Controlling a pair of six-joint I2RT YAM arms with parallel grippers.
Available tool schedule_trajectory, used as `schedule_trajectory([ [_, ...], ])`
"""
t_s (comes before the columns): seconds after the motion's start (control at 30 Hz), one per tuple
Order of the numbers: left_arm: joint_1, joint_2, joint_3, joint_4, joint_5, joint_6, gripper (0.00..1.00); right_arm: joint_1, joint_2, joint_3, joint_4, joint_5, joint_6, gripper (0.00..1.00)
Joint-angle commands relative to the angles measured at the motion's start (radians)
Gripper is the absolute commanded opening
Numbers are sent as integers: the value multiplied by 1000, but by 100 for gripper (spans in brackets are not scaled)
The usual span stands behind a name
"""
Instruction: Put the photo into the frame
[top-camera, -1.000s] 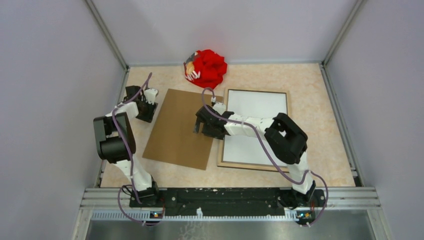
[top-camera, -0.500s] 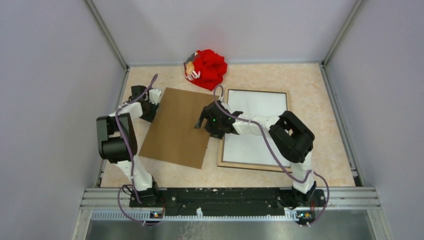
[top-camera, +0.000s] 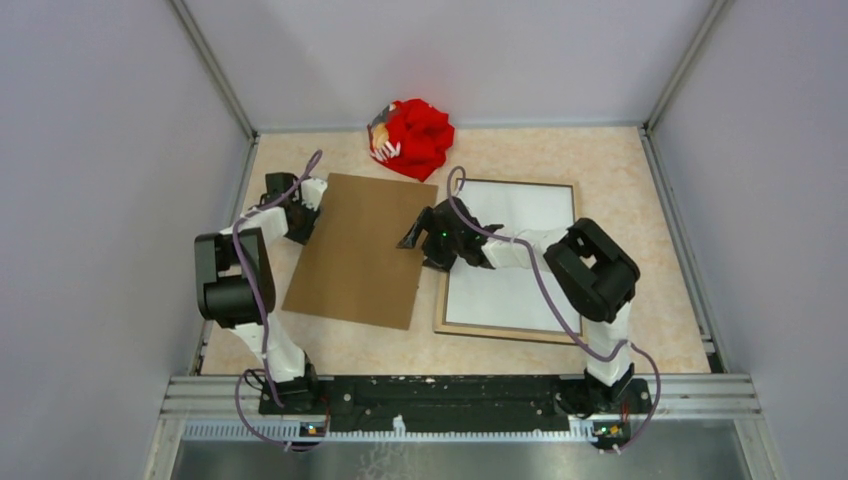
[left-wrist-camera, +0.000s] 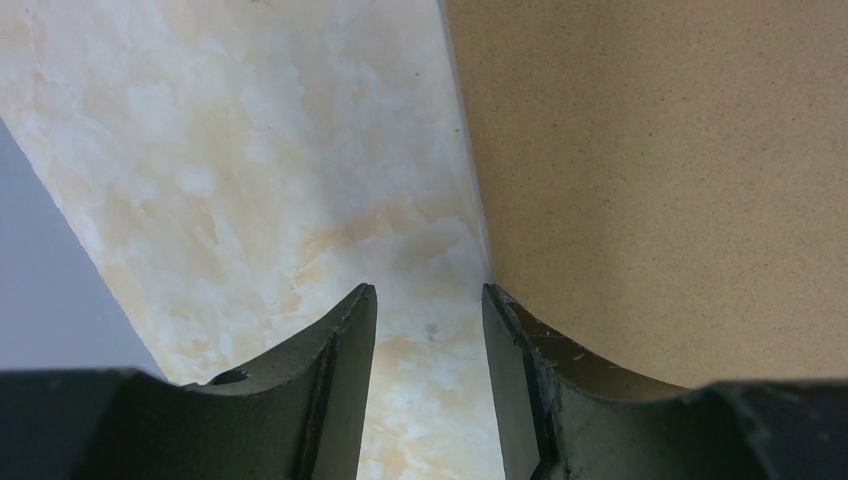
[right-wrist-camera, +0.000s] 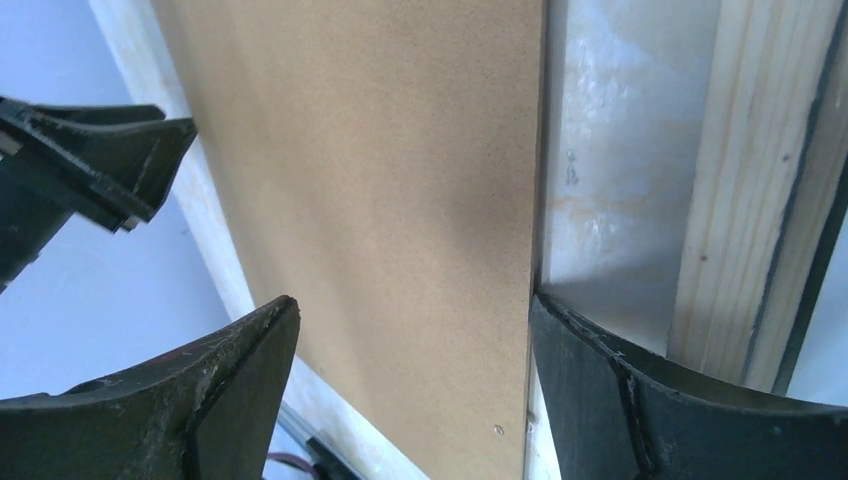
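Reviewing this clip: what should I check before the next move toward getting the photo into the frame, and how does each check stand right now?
1. The photo lies flat, brown back up: ok.
2. The frame lies wood side up beside it: ok.
3. A strip of table separates photo and frame, no overlap: ok.
4. The left end effector grips the photo's left edge: not ok; it is open, with the gap over bare table.
5. The right end effector grips the right edge: not ok; it is open, astride that edge.
6. The red cloth bundle is clear of the frame: ok.
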Motion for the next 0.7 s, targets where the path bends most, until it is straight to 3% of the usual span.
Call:
schedule_trajectory([
  [0.0, -77, 20, -69, -190, 271, -41, 53, 52, -110, -18, 562, -158, 107, 82],
  [0.37, -79, 17, -59, -208, 276, -42, 53, 87, -175, -68, 813, -202, 109, 78],
  [0.67, -81, 2, -58, -222, 279, -39, 53, 108, -167, -38, 760, -215, 81, 77],
])
